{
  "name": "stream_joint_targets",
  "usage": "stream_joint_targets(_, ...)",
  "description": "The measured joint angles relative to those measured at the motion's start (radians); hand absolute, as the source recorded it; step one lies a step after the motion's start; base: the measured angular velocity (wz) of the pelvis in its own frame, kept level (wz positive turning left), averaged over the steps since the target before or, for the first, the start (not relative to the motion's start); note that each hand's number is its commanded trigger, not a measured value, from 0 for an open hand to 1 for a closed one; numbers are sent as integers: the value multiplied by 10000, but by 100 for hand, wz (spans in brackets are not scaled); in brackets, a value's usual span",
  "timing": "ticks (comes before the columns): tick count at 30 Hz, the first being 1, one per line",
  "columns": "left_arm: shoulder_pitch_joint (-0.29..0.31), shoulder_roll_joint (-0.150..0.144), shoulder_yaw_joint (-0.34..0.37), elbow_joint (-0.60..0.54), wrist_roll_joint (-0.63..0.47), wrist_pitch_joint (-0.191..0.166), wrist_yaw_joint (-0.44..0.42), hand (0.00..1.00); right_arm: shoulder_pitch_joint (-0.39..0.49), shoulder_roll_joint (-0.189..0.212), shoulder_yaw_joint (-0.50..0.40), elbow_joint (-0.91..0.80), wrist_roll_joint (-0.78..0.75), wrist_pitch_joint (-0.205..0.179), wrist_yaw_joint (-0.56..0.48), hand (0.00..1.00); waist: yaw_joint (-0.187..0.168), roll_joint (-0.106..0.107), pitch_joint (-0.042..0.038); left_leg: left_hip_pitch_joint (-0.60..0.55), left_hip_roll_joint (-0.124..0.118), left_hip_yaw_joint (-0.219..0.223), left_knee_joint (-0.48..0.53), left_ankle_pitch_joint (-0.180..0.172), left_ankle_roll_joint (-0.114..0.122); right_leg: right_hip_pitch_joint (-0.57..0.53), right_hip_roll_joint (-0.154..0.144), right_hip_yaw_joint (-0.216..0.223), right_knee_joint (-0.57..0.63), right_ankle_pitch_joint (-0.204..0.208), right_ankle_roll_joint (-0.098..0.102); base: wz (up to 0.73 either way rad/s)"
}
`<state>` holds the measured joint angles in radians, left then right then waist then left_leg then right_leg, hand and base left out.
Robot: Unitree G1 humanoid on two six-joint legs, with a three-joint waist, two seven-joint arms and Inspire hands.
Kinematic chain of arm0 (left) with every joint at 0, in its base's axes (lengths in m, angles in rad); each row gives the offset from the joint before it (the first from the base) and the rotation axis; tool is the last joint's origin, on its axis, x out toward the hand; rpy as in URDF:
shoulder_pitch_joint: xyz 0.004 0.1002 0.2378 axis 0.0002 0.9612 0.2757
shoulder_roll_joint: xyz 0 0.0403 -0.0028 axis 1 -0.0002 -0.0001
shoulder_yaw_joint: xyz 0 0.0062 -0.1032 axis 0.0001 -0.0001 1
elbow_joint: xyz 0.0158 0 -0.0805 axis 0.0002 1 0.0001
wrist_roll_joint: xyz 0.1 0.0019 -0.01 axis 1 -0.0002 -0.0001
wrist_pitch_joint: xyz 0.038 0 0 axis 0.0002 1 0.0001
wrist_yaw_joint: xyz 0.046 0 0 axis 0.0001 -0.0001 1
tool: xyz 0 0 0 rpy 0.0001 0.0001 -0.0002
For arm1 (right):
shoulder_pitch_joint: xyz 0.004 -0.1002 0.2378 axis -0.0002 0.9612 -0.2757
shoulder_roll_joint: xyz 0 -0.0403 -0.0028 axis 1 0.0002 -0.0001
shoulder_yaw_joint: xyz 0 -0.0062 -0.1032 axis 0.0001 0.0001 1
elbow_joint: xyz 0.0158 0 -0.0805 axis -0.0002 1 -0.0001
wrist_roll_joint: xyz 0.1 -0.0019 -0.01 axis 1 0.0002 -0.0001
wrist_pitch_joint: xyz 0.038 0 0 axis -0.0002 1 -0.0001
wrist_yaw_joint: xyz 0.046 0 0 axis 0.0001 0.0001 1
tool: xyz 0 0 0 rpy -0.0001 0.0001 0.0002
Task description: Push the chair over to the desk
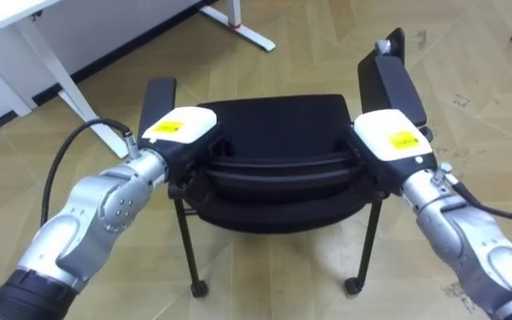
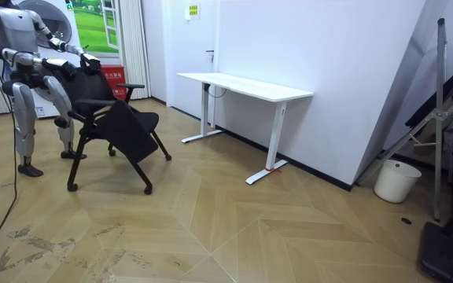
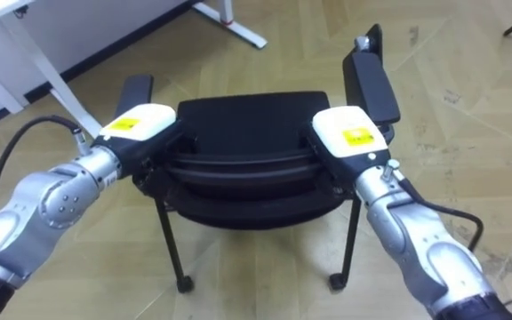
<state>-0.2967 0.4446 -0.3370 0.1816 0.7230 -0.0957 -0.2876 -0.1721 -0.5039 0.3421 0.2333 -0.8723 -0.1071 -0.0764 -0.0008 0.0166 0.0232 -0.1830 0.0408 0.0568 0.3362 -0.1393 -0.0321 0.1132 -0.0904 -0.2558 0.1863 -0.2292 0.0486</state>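
Left hand [image 1: 178,127] sits on the 9 o'clock end of the chair [image 1: 278,124] back's top edge, right hand [image 1: 391,135] on the 3 o'clock end. Both sets of fingers are hidden by the backrest, so I can't tell the grip. Chair is at 12 o'clock, right in front of the robot, on the wood floor [image 1: 469,98]. White desk [image 2: 246,85] is at 11 o'clock, well apart.

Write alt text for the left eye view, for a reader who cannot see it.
Seen from above, the robot's left hand and right hand are at the two ends of the backrest of a black chair. The chair stands on a wooden floor, with a white desk at the upper left.
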Motion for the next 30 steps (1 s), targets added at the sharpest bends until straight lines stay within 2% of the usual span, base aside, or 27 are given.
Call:
stream_joint_targets(10,0,-2,-5,-27,111,30,-98,100,28,46,-1,19,-47,-9,29,100,-11,-50,-29,32,0,-2,36,1,1,69,-11,-18,13,0,0,0)
stream_joint_targets(15,-1,10,-3,-40,135,-70,-282,100,233,53,-38,-2,2,-64,34,100,42,-237,-83,48,21,2,100,1,1,82,-14,-109,68,-2,2,2)
stream_joint_targets(18,0,19,-14,-19,166,-142,-290,100,296,71,-35,83,38,-114,43,100,33,-361,-47,29,74,-5,345,-17,18,151,15,-213,202,-8,4,7)
stream_joint_targets(20,0,13,-88,52,218,-144,-285,100,318,122,-36,268,104,-218,19,100,13,-359,-43,0,178,-4,650,-114,12,178,71,-241,425,-52,16,3)
stream_joint_targets(22,0,10,-113,94,225,-155,-235,100,369,126,-66,298,140,-278,13,100,-45,-406,-35,-192,203,-15,1166,-251,0,240,77,-294,614,-287,11,19)
stream_joint_targets(24,0,25,-109,102,225,-141,-195,100,366,176,-120,320,144,-350,33,100,-139,-436,-19,-583,391,341,2201,-518,31,126,49,-358,1315,-922,-97,23)
stream_joint_targets(25,0,31,-109,131,220,-147,-174,100,367,230,-143,348,162,-351,33,100,-189,-455,-16,-692,426,414,2459,-524,32,109,26,-428,1490,-1065,-114,21)
stream_joint_targets(26,0,8,-113,229,217,-153,-85,100,357,276,-152,420,161,-368,36,100,-197,-495,-7,-894,606,760,3074,-524,33,61,-5,-461,1847,-1387,-156,19)
stream_joint_targets(27,0,-3,-152,307,214,-149,-66,100,329,283,-151,549,165,-476,54,100,-215,-524,-11,-1107,734,857,3774,-521,36,79,-24,-478,2182,-1770,-215,14)
stream_joint_targets(28,0,-5,-170,337,186,-147,-72,100,334,283,-151,565,173,-494,58,100,-220,-525,-10,-1224,797,868,4119,-521,37,94,-26,-483,2368,-1995,-260,12)
stream_joint_targets(29,17,-10,-230,372,152,-128,-95,100,337,285,-151,639,180,-532,64,100,-211,-496,3,-1338,958,888,4672,-518,41,108,-4,-469,2822,-2266,-341,9)
stream_joint_targets(30,53,-11,-236,372,131,-125,-104,100,334,280,-150,689,266,-574,89,100,-196,-474,6,-1376,1054,885,4886,-518,41,123,-14,-481,2998,-2358,-379,5)
